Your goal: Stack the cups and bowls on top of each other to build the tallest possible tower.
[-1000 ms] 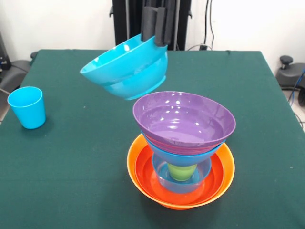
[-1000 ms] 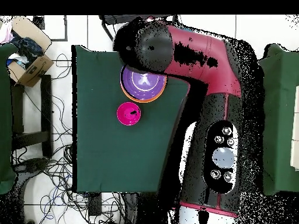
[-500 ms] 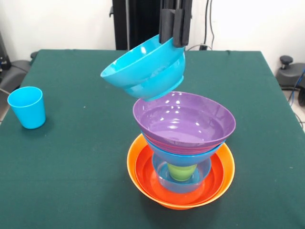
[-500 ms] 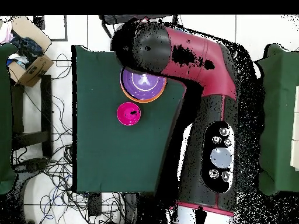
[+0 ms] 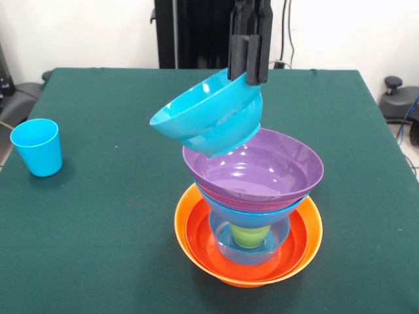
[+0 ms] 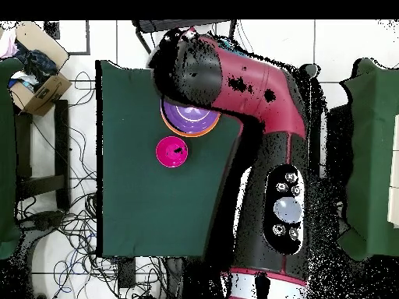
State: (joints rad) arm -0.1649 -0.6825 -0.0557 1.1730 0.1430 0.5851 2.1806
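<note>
Blue bowl (image 5: pixel 208 116): clamped by its right rim in the gripper (image 5: pixel 249 64); tilted, now over the purple bowl's (image 5: pixel 255 169) left rim, moved right and lower than a second ago.
Tower (image 5: pixel 249 219): unchanged on orange bowls (image 5: pixel 304 245); green cup (image 5: pixel 250 235) inside.
Blue cup (image 5: pixel 37 146): well apart, left.
Pink bowl (image 6: pixel 171 152): beside tower.
Meaning: placement imminent; needs centring and levelling.

claw (image 5: pixel 249 77) gripping tilted blue bowl (image 5: pixel 208 115), over purple bowl (image 5: pixel 255 171)
</note>
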